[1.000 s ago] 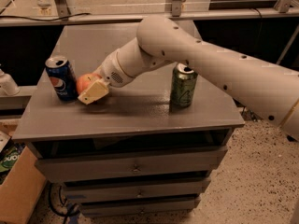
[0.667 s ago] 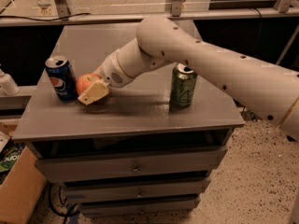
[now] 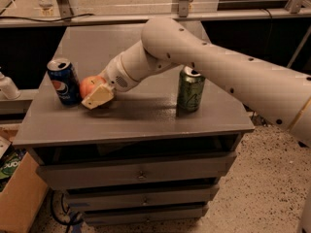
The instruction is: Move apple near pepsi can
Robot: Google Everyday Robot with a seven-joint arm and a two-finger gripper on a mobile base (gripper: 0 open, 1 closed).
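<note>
claw [image 3: 94, 95] near left edge of surface [image 3: 146, 118], opening at the apple [image 3: 88, 84]; apple just beside pepsi can [image 3: 63, 81], on its right; pepsi can upright by left edge; green can [image 3: 190, 89] upright toward right edge, well apart

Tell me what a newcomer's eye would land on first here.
The big white arm dominates, reaching in from the right across the grey cabinet top. Its gripper is at the apple, which sits right beside the pepsi can near the left edge. A green can stands apart, right of centre.
</note>
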